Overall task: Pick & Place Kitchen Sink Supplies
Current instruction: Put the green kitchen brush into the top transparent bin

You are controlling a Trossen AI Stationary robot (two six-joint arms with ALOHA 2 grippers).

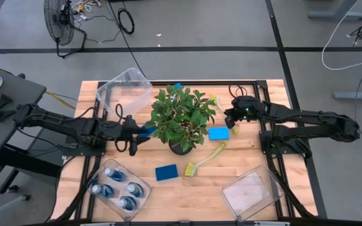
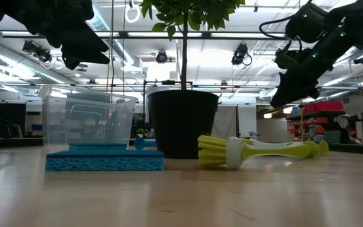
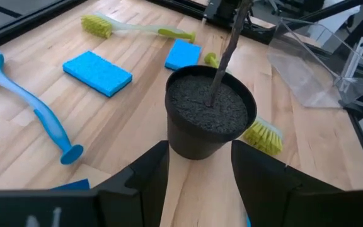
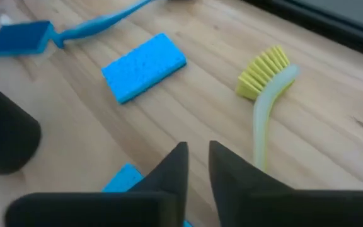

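Blue sponges (image 1: pixel 219 133), yellow-green brush (image 1: pixel 205 159), blue bottles (image 1: pixel 119 187) with pale caps, black pot (image 3: pixel 210 113), green leaves, pale wood-grain counter (image 1: pixel 231 166)

Two black arms, long and thin, built of tubes and chunky joints. Black cables looped along the left arm (image 1: pixel 61 125) and the right arm (image 1: pixel 307 119). Tiny green light near the right hand (image 1: pixel 232 117). Left hand (image 3: pixel 197 183) with two flat, dark, wedge-shaped fingers and pale letters on its body. Right hand fingers (image 4: pixel 172 170) black and pointed.
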